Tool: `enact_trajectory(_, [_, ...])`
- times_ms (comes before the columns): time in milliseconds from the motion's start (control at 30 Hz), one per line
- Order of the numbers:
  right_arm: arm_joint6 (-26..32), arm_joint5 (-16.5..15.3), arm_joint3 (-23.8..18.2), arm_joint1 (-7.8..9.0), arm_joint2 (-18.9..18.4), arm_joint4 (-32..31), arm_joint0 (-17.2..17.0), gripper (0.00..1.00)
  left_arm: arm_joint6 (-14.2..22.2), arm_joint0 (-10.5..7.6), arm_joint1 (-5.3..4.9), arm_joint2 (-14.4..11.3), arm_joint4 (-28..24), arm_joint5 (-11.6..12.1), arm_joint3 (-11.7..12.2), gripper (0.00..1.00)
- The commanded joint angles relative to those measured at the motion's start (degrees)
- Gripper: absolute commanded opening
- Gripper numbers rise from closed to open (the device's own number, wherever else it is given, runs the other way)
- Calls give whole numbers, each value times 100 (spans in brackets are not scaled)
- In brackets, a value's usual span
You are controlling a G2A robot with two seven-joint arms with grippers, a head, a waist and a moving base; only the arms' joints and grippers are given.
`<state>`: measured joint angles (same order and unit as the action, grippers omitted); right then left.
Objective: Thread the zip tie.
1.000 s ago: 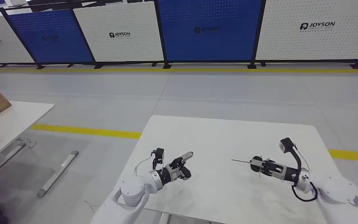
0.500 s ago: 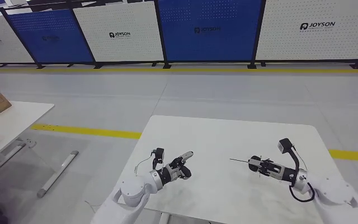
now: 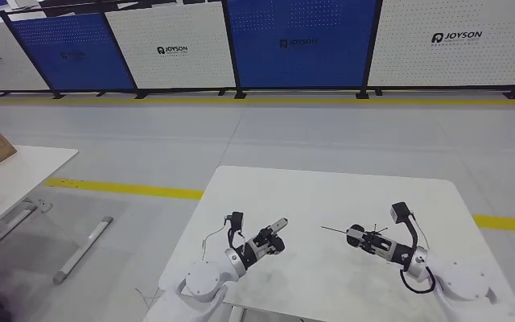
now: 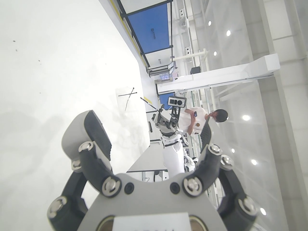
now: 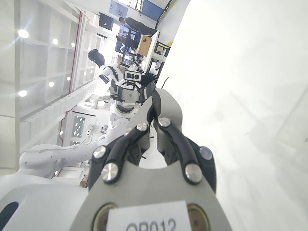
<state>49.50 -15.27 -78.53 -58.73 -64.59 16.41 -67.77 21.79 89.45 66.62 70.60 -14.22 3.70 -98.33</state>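
Bright ceiling lamps, washed-out glare across white table.

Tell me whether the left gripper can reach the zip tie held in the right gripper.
Probably yes: the left gripper is open, the zip tie points its free end toward it, and nothing stands between them.

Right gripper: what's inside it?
Right gripper is shut on a zip tie; its thin end sticks out toward the left gripper. The clamped part is hidden inside the grip.
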Motion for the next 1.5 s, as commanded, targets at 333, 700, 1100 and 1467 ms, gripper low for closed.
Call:
enact_trajectory(333, [-483, -306, -135, -67, 111, 80, -148, 0, 491, -141, 19, -100, -653, -33, 219, 100])
enact_trajectory(700, [-53, -422, 77, -233, 543, 458, 57, 0, 673, -628, 103, -445, -1187, -82, 813, 100])
enact_trajectory(1100, [246, -400, 38, -267, 607, 842, 54, 0, 1044, -667, 90, -368, -1590, -126, 915, 100])
enact_trajectory(1467, [519, -422, 271, -331, 739, 1053, 212, 0, 1362, -678, 77, -472, -1453, 148, 1058, 100])
